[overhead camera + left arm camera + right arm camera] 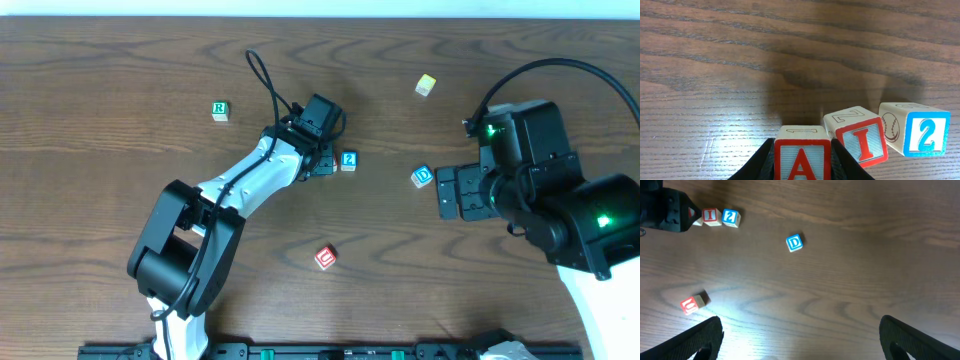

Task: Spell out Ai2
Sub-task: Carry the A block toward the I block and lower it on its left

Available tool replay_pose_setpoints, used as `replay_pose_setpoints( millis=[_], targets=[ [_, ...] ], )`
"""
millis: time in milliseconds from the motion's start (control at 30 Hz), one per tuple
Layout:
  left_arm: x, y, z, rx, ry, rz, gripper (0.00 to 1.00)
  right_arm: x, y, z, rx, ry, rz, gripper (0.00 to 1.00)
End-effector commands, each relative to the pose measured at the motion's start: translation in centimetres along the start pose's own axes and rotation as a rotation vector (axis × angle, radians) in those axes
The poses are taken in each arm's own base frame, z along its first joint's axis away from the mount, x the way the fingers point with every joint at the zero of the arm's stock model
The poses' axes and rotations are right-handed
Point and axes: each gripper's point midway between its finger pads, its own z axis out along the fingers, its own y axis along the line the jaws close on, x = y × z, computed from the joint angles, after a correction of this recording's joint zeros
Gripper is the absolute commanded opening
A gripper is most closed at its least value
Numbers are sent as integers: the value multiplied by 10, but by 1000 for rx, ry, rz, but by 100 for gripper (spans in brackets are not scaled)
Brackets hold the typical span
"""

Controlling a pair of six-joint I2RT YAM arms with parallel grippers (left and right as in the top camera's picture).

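Note:
My left gripper [802, 162] is shut on the red A block [802, 159], held on the table left of the red I block [861, 142]. The I block is tilted and touches the blue 2 block [924, 132] to its right. In the overhead view the left gripper [318, 158] hides the A and I blocks; the 2 block [348, 160] shows just right of it. The right wrist view shows the I block [711, 216] and 2 block [730, 217] side by side at top left. My right gripper [800, 335] is open and empty over bare table; it also shows in the overhead view [450, 192].
A blue D block [422, 177] lies just left of the right gripper. A red block [325, 257] lies at front centre. A green R block [220, 110] is at back left and a yellow block [426, 85] at back right.

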Motion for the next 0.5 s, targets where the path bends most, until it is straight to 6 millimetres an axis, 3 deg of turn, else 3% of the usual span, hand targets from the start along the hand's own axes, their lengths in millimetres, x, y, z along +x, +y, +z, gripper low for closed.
replay_pose_setpoints(
  millis=[0,467],
  targets=[
    [1,6,3,-26,-1,-11,6,0,-4,0,16,-1,-10,99],
    [-6,1,3,-7,-32,-9,6,0,-4,0,16,-1,-10,99]
  ],
)
